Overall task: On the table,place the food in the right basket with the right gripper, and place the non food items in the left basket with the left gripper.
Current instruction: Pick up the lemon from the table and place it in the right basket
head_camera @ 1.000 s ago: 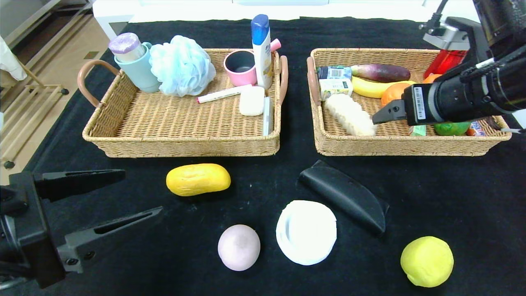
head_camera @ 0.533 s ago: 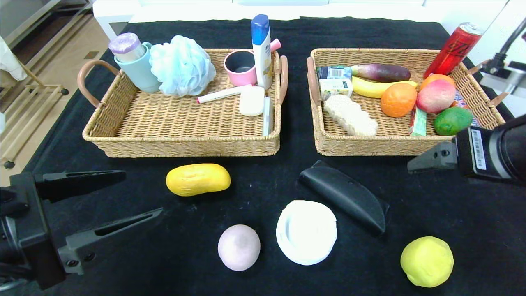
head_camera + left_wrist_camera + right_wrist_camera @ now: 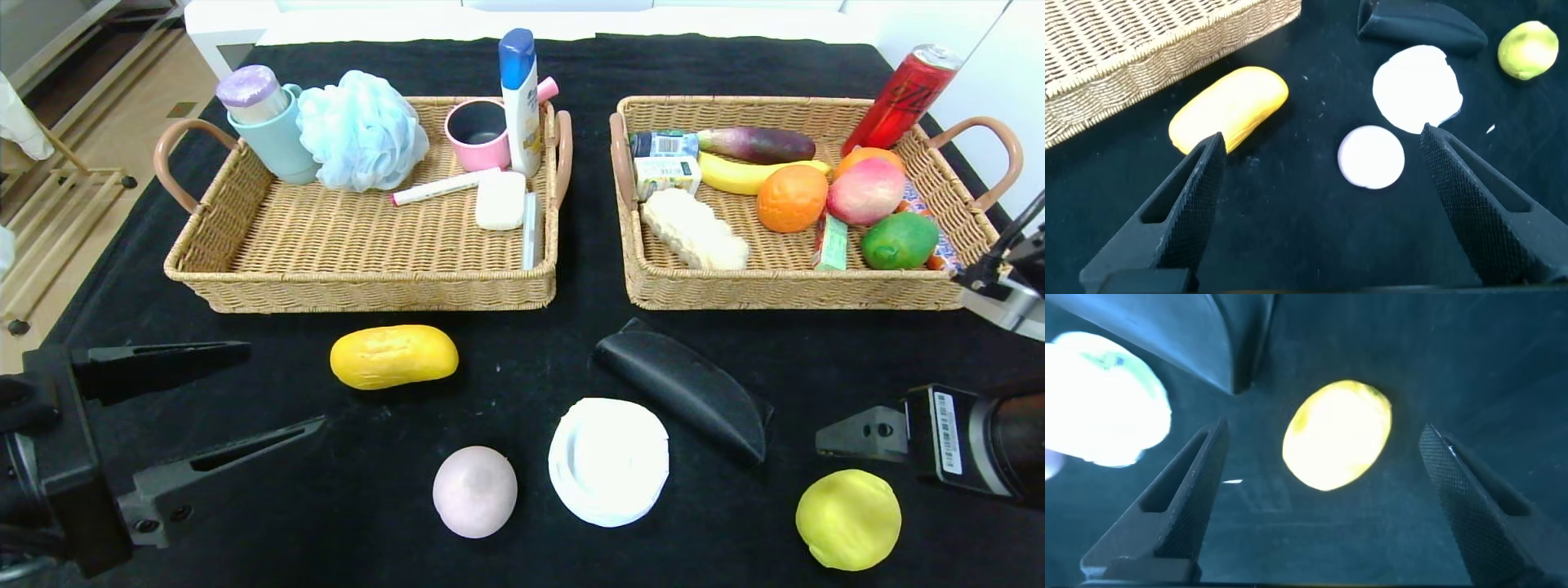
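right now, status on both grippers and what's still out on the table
Right gripper open, above yellow-green ball. Left gripper open, parked front-left. Yellow loaf, pale bun, white tub, black pouch unsorted. Nothing blocking.

The table point(image 3: 522, 343) wears a black matt cloth. Both baskets — left basket point(image 3: 367, 237) and right basket point(image 3: 784, 278) — are rough woven wicker. The yellow ball point(image 3: 848, 518) looks soft and dull, the white tub point(image 3: 608, 460) ridged, the black pouch point(image 3: 682, 388) smooth.
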Controlling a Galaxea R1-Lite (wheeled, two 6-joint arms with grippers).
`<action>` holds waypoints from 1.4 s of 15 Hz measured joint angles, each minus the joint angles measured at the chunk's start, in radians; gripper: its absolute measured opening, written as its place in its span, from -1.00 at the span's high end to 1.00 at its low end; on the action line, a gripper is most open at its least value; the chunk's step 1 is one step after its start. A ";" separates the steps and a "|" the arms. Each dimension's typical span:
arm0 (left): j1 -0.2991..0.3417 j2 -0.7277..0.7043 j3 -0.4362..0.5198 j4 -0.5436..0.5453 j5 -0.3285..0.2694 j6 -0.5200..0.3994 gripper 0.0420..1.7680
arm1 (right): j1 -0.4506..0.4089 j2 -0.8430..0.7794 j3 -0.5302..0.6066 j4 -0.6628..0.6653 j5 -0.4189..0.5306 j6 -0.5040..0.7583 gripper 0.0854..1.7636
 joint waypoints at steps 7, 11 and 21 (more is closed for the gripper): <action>0.000 0.000 0.003 0.000 0.001 0.005 -0.94 | 0.005 0.001 0.140 -0.084 0.002 0.026 -0.93; 0.000 0.000 0.003 0.000 0.001 0.005 -0.94 | -0.004 0.031 0.188 -0.174 0.012 0.038 -0.93; 0.000 -0.001 0.003 -0.002 0.001 0.006 -0.94 | -0.010 0.103 0.201 -0.186 0.008 0.050 -0.75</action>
